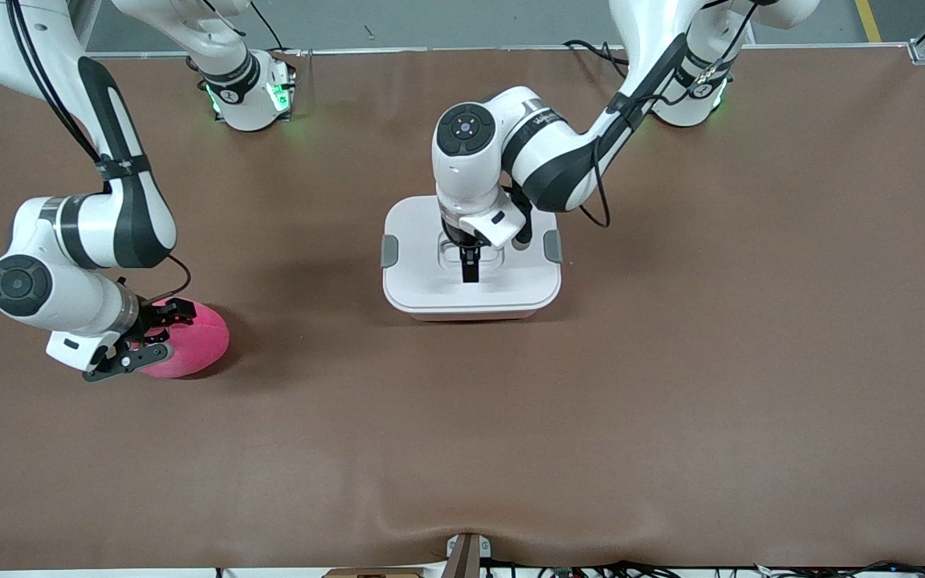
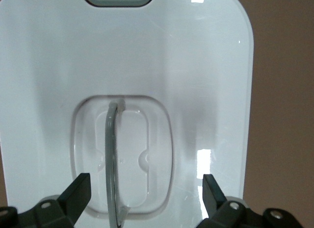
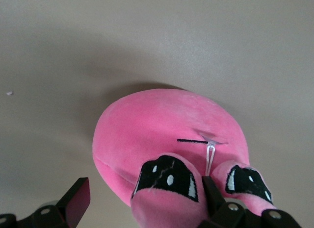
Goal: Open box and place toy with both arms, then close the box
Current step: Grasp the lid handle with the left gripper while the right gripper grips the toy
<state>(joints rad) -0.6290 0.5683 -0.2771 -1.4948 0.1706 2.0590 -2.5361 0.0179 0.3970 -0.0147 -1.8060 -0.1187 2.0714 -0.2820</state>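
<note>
The box (image 1: pixel 422 281) stands mid-table with its white lid (image 2: pixel 206 66) on and grey clips (image 1: pixel 389 250) at both ends. My left gripper (image 1: pixel 470 263) hangs open just above the lid's recessed centre handle (image 2: pixel 112 154); its fingers straddle the recess and hold nothing. The toy (image 1: pixel 201 337), a pink plush blob with dark eyes (image 3: pixel 169 179), lies toward the right arm's end of the table. My right gripper (image 1: pixel 159 333) is above the toy, open, both fingers clear of it; the gap is empty.
Brown mat (image 1: pixel 671 361) covers the whole table. Both arm bases (image 1: pixel 250 96) stand along the edge farthest from the front camera. A small bracket (image 1: pixel 466 554) sits at the nearest edge. Bare mat lies between the toy and the box.
</note>
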